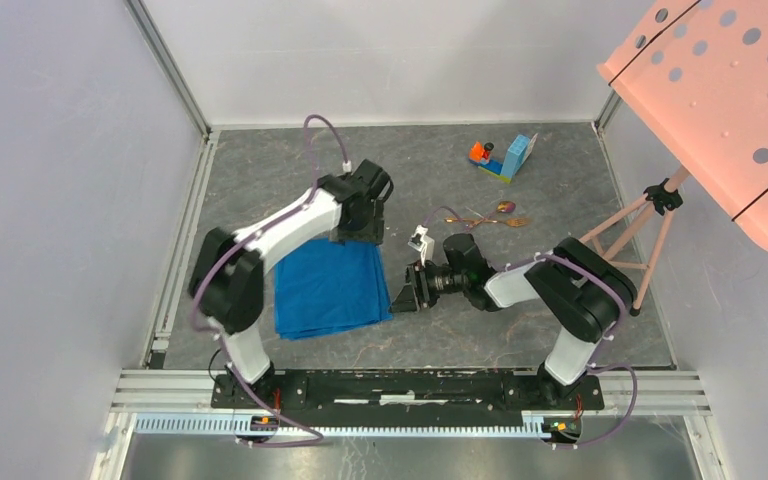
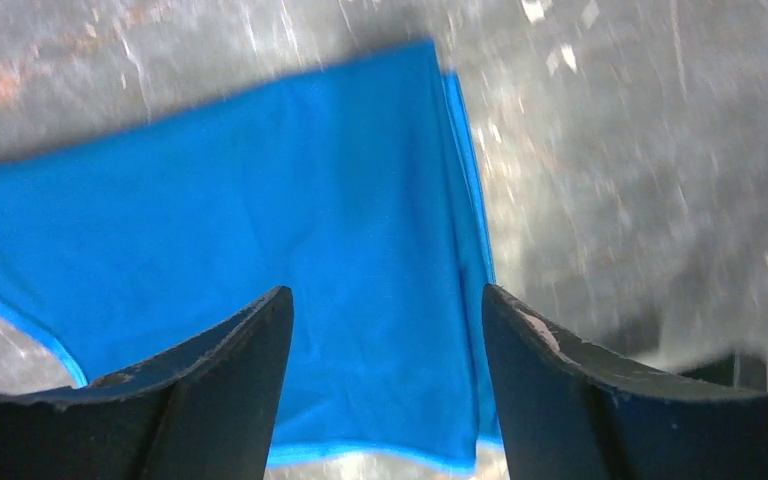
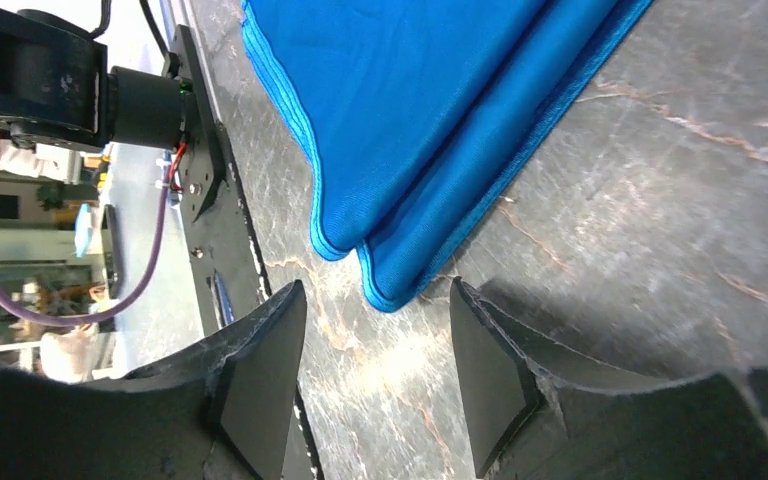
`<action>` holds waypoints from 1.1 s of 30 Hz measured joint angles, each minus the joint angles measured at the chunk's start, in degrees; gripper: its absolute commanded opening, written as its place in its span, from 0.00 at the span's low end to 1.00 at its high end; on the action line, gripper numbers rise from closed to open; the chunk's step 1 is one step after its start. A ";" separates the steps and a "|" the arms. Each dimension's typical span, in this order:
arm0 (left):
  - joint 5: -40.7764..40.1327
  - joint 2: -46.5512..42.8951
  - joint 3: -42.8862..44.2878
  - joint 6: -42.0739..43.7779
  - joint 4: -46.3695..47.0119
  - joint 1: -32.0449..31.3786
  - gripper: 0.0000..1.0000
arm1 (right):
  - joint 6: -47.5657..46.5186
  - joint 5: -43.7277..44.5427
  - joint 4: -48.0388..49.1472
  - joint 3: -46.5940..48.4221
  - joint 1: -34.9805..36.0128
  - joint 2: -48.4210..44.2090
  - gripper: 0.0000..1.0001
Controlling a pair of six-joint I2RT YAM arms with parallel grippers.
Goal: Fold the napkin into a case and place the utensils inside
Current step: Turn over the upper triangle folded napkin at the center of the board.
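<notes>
Blue shiny cloth napkin (image 1: 328,288) lies folded flat, more folds to go; thin copper utensils (image 1: 498,216) sit well apart. Left gripper (image 2: 385,295) and right gripper (image 3: 377,290) gape, empty.

Napkin (image 1: 325,290) far edge hidden under left arm (image 1: 290,225); utensils (image 1: 505,221) too small to count.

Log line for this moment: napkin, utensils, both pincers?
napkin: folded flat | utensils: lying apart from napkin | left pincer: open over napkin | right pincer: open at napkin corner
</notes>
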 measured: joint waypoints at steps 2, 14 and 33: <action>1.40 -6.69 -5.11 -0.04 0.96 -1.36 0.70 | -2.60 0.48 -2.99 0.00 -0.70 -2.21 0.61; 9.16 -22.99 -27.08 -8.72 8.39 -14.38 0.51 | -4.59 0.35 -4.26 2.10 -0.74 0.61 0.45; 1.38 -12.44 -25.29 -13.86 6.32 -23.58 0.41 | -4.66 0.26 -3.19 2.03 0.85 2.84 0.18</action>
